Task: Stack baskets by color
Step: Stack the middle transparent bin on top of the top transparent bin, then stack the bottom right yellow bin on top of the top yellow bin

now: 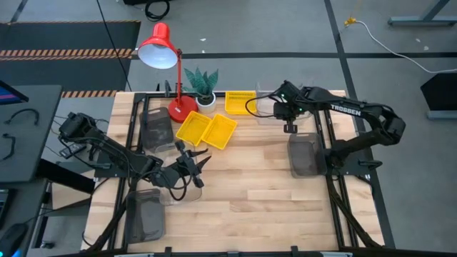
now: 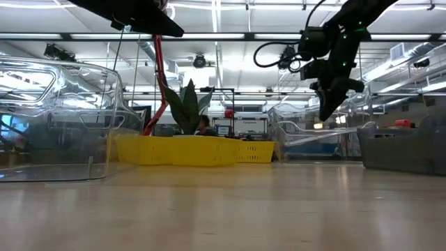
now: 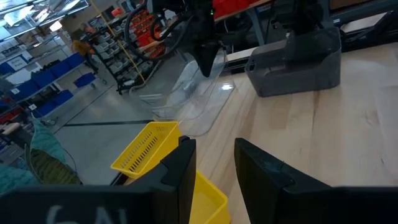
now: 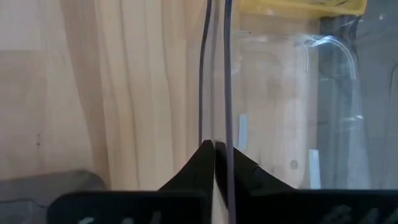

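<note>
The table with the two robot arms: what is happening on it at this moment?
Plastic baskets lie spread over the wooden table. The right gripper is at the far side, its fingers nearly together at the wall of a clear basket, beside a yellow basket. The left gripper hovers open near the middle, close to two more yellow baskets. Dark-grey baskets sit at both sides. Nothing looks stacked yet.
</note>
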